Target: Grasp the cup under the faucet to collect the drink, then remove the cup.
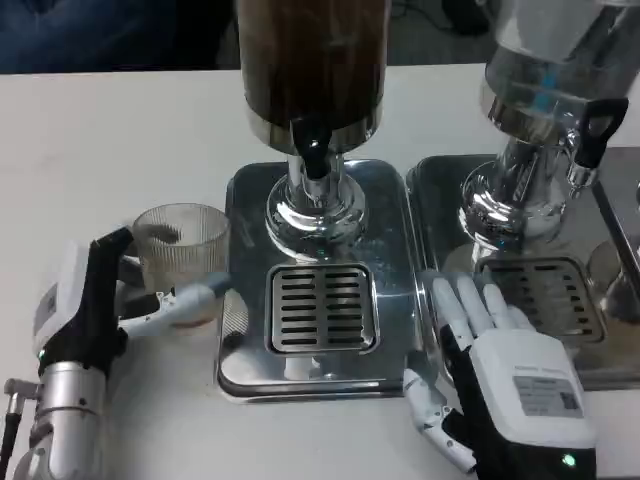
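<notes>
One clear ribbed cup [182, 250] stands toward the worktop's [120, 130] left edge, just beside the drip tray [390, 200], my left hand [105, 300] clasping its side; seemingly light, stiff and slippery, best gripped mid-wall, while my right hand [500, 370] rests released.

The robot's left hand [95, 300] has a white back, black inner frame and pale fingers on a ribbed silver forearm [70, 420], a small green light glowing. The right hand [510, 380] carries a printed label and a green light.
</notes>
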Controlling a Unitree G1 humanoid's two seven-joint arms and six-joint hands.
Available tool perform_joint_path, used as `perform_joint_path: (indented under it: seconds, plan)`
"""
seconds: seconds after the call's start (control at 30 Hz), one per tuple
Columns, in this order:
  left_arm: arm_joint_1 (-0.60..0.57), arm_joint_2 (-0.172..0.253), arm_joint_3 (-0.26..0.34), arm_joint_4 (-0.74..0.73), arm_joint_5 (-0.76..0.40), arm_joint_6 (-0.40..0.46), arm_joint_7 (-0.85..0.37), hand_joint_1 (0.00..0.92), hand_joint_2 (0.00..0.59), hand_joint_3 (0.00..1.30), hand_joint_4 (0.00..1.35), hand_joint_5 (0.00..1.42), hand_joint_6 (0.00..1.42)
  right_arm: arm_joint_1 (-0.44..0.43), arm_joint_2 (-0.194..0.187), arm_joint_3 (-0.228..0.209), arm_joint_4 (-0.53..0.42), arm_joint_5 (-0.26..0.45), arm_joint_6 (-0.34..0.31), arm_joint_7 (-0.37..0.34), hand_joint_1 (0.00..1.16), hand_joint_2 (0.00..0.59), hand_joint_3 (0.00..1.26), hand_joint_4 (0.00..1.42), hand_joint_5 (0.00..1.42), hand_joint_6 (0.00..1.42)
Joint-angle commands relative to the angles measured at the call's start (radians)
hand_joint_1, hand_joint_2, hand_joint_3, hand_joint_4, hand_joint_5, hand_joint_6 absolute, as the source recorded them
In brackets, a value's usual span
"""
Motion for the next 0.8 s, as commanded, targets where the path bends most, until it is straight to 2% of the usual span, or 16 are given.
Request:
perform_joint_path:
  seconds: [0.03,0.3,0.8]
  plan:
    - [0.005,-0.009,-0.020,0.004,0.032,0.008,0.049,0.624,0.000,0.75,0.91,1.11,1.27,0.000,-0.002,-0.007,-0.002,0.005,0.000,-0.009,0.00,0.515,0.03,0.00,0.00,0.10]
    - [0.004,-0.006,-0.012,-0.006,0.029,-0.006,0.098,0.643,0.000,0.84,1.00,1.19,1.36,-0.003,0.000,-0.009,0.000,0.007,-0.001,-0.012,0.00,0.515,0.03,0.00,0.00,0.10]
    - [-0.002,0.008,-0.003,-0.071,0.035,-0.081,0.134,0.619,0.000,0.86,1.03,1.17,1.36,-0.017,0.002,-0.011,0.011,0.005,-0.002,-0.028,0.00,0.515,0.03,0.00,0.00,0.11]
